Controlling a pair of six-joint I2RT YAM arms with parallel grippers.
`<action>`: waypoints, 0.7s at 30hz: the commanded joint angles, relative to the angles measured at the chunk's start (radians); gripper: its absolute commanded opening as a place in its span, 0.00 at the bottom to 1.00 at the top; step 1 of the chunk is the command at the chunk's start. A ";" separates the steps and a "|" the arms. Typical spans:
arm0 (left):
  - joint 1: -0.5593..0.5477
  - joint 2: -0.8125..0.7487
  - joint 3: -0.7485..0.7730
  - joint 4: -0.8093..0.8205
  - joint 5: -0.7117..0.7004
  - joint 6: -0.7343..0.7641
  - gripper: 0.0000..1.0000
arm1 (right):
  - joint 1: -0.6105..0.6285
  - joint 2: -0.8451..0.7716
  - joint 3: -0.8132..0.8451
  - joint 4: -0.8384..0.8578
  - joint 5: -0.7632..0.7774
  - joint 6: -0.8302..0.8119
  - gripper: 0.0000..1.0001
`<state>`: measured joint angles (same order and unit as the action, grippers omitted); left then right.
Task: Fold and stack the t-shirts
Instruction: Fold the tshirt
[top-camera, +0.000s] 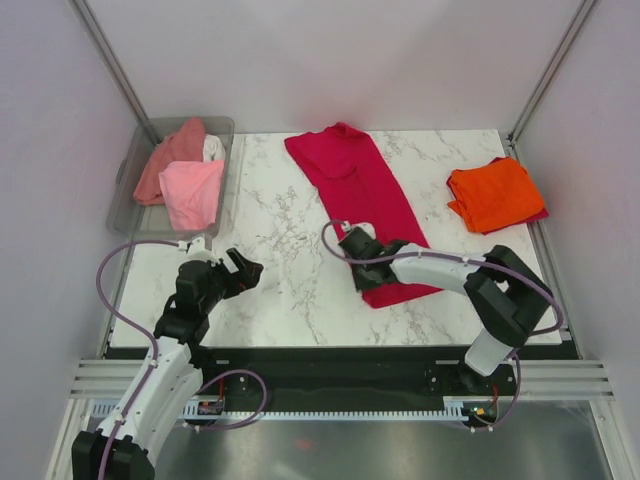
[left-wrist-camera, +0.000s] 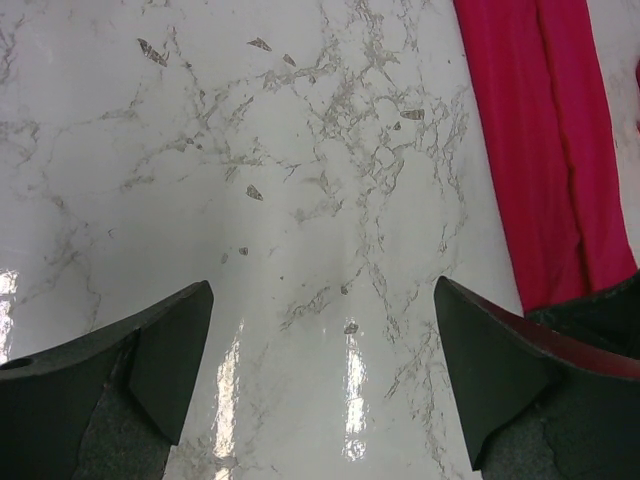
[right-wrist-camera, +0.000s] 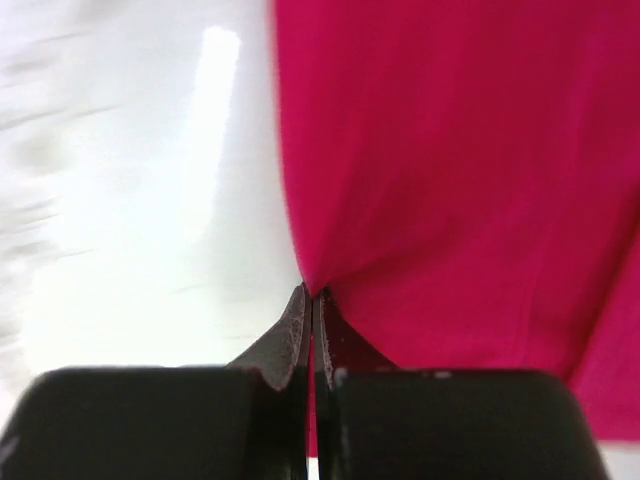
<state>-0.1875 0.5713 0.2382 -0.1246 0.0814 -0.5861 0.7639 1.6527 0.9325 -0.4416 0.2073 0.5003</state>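
White marble tabletop (top-camera: 280, 290), pale walls around it. The crimson t-shirt (top-camera: 365, 190) lies lengthwise mid-table as a long strip. Its near end is under my right gripper (right-wrist-camera: 312, 300), whose jaws are pinched tight on the shirt's left edge. My left gripper (left-wrist-camera: 320, 330) hovers spread wide over bare marble, holding nothing. The cloth looks light and limp; I expect it to drape and slide easily, so a pinch at the hem corner suits best. The folded orange t-shirt (top-camera: 495, 195) crowds the right edge. Open room lies left of the strip, short of the plastic bin (top-camera: 125, 190).
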 joint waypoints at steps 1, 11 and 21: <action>-0.004 -0.002 0.006 0.028 0.000 0.005 1.00 | 0.220 0.080 0.089 0.141 -0.144 0.219 0.00; -0.004 -0.030 0.004 0.016 0.026 0.014 1.00 | 0.315 -0.003 0.214 0.216 -0.177 0.235 0.60; -0.007 0.033 0.004 0.068 0.151 0.023 1.00 | 0.155 -0.487 -0.173 0.152 0.046 0.317 0.93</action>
<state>-0.1898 0.5797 0.2382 -0.1162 0.1555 -0.5854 0.9722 1.2175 0.8513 -0.2546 0.1791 0.7605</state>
